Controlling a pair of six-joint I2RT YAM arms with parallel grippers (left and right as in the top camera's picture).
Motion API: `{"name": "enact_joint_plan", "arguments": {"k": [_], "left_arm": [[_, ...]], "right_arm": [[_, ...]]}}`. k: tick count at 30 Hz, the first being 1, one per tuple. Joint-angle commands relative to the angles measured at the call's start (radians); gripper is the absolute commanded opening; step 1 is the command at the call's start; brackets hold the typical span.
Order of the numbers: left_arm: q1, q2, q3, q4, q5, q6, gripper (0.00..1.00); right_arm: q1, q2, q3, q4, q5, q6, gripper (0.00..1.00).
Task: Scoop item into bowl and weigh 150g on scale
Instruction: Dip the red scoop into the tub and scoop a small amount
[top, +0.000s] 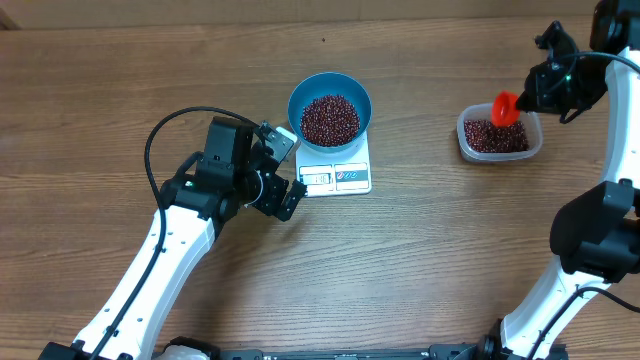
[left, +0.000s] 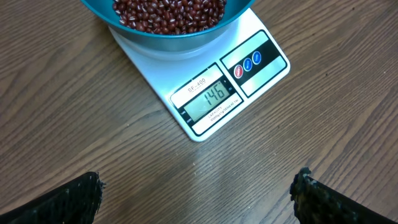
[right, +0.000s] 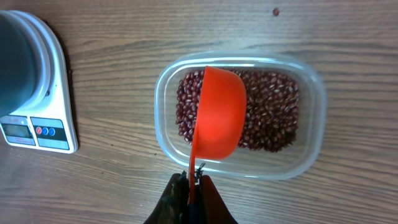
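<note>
The blue bowl (top: 330, 108) stands on the white scale (top: 337, 176), filled with dark red beans (top: 330, 119). In the left wrist view the scale (left: 214, 87) shows 146 in its display, and the bowl (left: 171, 25) with beans (left: 168, 12) sits at the top edge. My left gripper (top: 285, 170) is open beside the scale's left front; its fingertips (left: 81, 193) are spread wide over bare wood. My right gripper (right: 193, 180) is shut on the handle of an orange scoop (right: 217, 115), held above the clear tub (right: 314, 124) of beans (right: 273, 112).
The clear tub (top: 462, 135) sits at the right, well apart from the scale. A single stray bean (right: 275, 11) lies on the wood beyond the tub. A black cable (top: 150, 150) loops over the left arm.
</note>
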Motion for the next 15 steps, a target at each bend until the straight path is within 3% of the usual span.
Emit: {"name": "enact_joint_plan", "arguments": {"k": [1,15], "left_arm": [[0.0,0.007,-0.002,0.001,0.002,-0.01,1.0],[0.0,0.007,-0.002,0.001,0.002,-0.01,1.0]], "right_arm": [[0.002,0.011,-0.036,0.009,-0.02,-0.008,0.04],[0.002,0.012,-0.193,0.173,-0.012,-0.008,0.04]]}}
